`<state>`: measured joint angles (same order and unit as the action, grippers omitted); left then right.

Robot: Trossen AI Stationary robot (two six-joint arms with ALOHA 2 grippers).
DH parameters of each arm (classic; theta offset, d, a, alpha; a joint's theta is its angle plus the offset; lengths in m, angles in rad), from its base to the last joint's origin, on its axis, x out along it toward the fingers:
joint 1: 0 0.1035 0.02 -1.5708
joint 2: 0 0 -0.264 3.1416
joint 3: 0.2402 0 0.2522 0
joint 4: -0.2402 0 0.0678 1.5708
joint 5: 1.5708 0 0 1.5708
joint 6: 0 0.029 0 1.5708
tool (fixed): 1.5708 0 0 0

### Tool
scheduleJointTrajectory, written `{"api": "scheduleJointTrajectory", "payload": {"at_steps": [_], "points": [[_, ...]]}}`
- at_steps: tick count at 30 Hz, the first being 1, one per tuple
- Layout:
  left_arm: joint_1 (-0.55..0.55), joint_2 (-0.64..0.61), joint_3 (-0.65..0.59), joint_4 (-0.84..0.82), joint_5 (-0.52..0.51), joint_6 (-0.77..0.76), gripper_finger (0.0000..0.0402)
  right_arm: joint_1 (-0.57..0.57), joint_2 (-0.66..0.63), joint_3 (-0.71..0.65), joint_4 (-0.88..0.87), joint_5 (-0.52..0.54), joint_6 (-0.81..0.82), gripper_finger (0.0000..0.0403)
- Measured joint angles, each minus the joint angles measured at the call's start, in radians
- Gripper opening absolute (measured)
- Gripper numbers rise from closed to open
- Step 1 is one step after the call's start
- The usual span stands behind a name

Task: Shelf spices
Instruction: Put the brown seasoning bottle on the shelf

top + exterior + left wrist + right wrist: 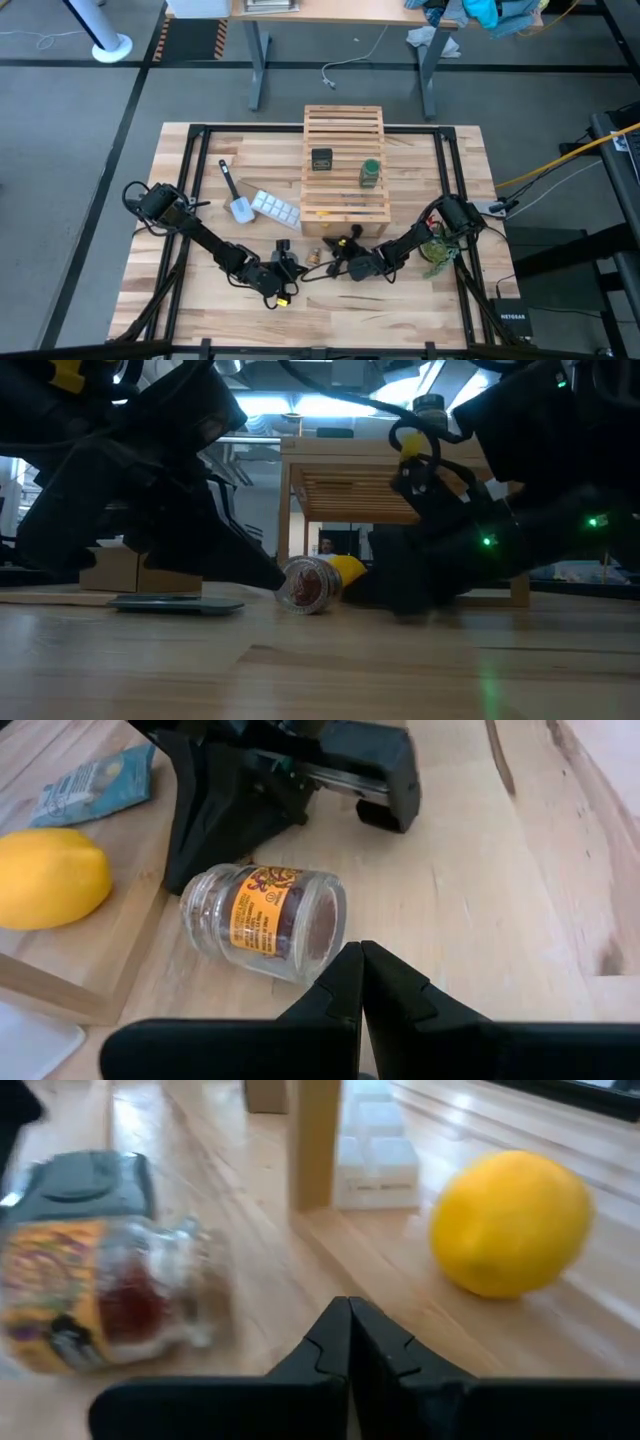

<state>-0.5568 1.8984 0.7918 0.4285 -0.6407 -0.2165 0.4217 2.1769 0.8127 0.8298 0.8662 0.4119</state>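
The light wooden slatted shelf (pixel 345 165) stands in the table's middle. On its slats stand the dark boxy jar (pixel 321 159) and the green jar (pixel 370 173). The tiny clear jar (pixel 313 255) with brownish contents lies on its side on the table in front of the shelf (pixel 265 920) (pixel 308 585) (pixel 100 1290). My left gripper (pixel 290 264) (pixel 360 965) is shut and low, just left of this jar. My right gripper (pixel 340 264) (pixel 348 1320) is also shut and low, just right of it, with the jar off to one side of its fingers. My left gripper's shut fingertips (pixel 345 970) stand a little above the table, right beside the clear end (pixel 328 925) of the lying jar. I cannot tell whether they touch it. My right gripper touches nothing that I can see.
A lemon (pixel 510 1220) (pixel 50 875) lies at the shelf's foot, close behind the jar. The white ice-cube tray (pixel 275 208) and a scraper (pixel 235 195) lie left of the shelf. A flat dark pad (pixel 175 603) lies nearby. There is bare wood toward the near edge.
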Motion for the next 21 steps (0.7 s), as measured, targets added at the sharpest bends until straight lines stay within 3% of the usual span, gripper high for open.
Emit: {"api": "scheduleJointTrajectory", "payload": {"at_steps": [12,21], "points": [[0.002,0.0,0.0,-0.005,0.002,-0.005,0.0,-0.004,0.0,0.101,0.005,-0.093,-0.143,0.0007],[0.004,0.0,0.0,-0.044,0.006,-0.043,0.0,-0.004,0.0,0.122,0.004,-0.163,-0.156,0.0007]]}}
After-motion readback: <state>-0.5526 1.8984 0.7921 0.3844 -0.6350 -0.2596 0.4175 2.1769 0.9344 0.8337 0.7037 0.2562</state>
